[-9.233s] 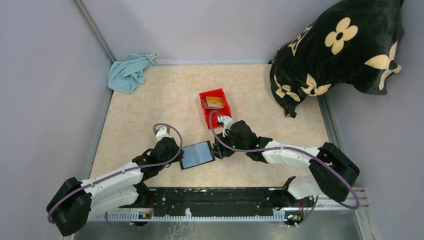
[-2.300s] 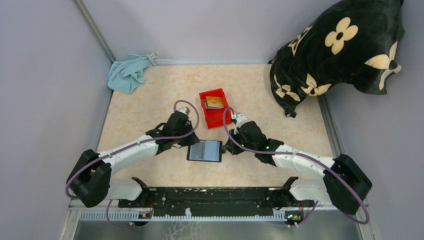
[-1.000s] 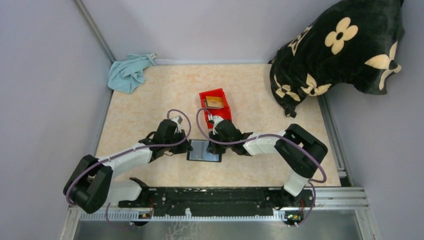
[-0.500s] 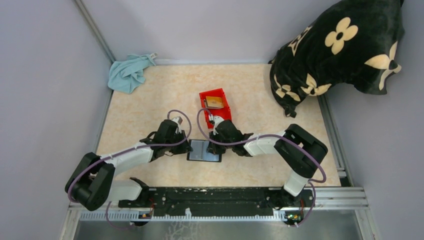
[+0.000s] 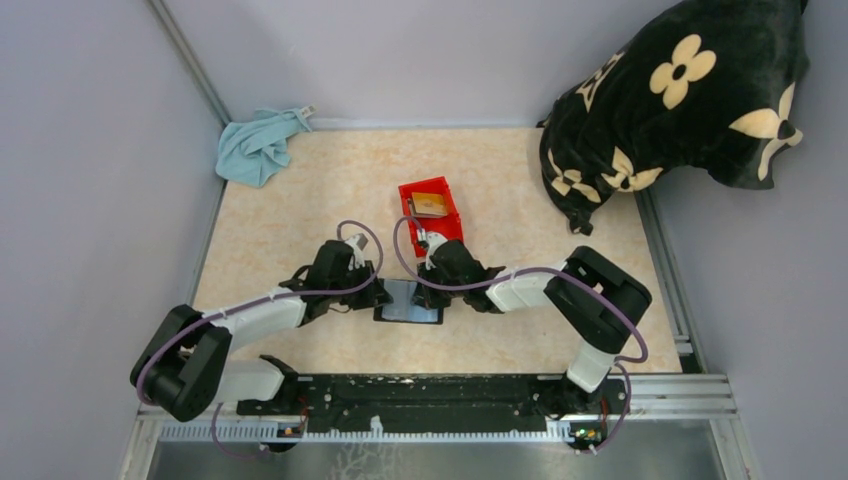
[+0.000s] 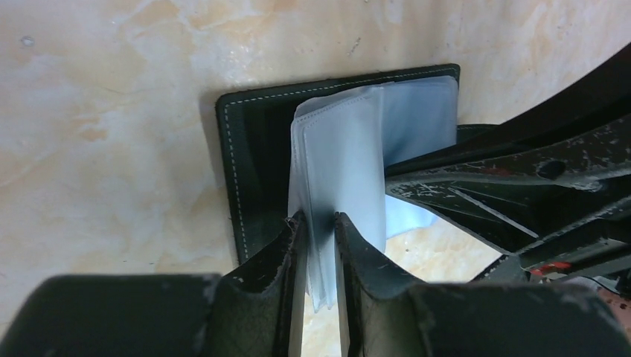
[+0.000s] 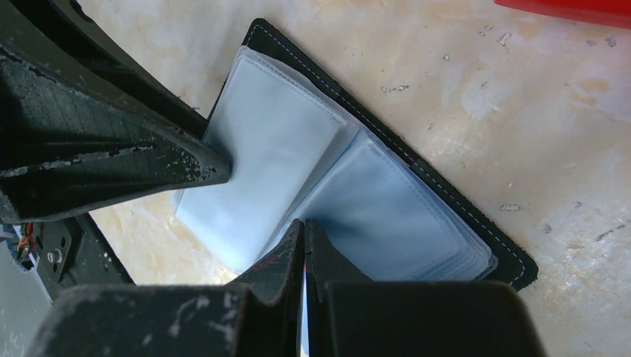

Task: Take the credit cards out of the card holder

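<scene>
"What are the fingers up to?"

"The left gripper is narrowed onto a sheaf of the plastic sleeves and holds them stood up off the cover. The right gripper has its fingers pressed tight together with nothing between them. Its tip is on the sleeves right at the fold, so I'd say it's pinning them down."

"And the card holder itself?"

"The card holder lies flat and open on the worktop, black cover down. It's about midway between the left and right edges and toward the near edge, with the two arms meeting over it. The red bin stands just beyond it, toward the far edge."

"Any cards out?"

"One tan card lies in the bin, and there may be more under it. I can't tell from here."

"So how much is left?"

"Part of it looks done. The sleeves I can see are pale and look empty, with no card edge showing. The ones bunched in the left fingers and those lying beneath hide each other, though, so a card could be tucked in there. My guess is they're leafing through to check."

"Anything else about?"

"A blue cloth is in the far left corner and a black flowered pillow in the far right one. Both are well apart from the work."
</scene>
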`<state>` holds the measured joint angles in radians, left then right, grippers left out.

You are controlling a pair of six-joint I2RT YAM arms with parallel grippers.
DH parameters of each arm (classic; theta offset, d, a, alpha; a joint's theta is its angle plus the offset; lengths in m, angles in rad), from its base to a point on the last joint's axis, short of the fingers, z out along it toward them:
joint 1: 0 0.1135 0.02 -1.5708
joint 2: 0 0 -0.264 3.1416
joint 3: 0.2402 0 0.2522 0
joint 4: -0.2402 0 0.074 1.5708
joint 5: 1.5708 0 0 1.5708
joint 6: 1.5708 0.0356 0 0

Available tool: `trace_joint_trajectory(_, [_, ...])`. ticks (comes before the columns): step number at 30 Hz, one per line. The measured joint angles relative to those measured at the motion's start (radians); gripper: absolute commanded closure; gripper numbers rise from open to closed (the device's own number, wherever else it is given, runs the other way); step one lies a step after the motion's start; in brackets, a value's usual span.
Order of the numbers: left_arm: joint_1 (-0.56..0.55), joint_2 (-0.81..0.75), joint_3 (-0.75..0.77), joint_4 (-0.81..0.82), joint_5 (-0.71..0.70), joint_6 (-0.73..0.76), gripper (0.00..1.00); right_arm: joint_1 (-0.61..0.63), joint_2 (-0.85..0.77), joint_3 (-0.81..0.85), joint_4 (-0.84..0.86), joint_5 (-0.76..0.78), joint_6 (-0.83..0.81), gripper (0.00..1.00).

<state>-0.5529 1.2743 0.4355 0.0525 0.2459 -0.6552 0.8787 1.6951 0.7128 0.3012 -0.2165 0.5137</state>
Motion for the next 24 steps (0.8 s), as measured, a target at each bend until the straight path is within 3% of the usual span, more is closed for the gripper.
trace_joint_trajectory(15, [-0.033,-0.003,0.053,0.002,0.048,-0.03,0.75,-0.013,-0.002,-0.024,0.038,-0.014,0.015,1.0])
trace_joint_trajectory(24, [-0.086,0.027,0.102,0.003,0.043,-0.034,0.75,-0.038,-0.101,-0.09,-0.01,-0.013,0.014,1.0])
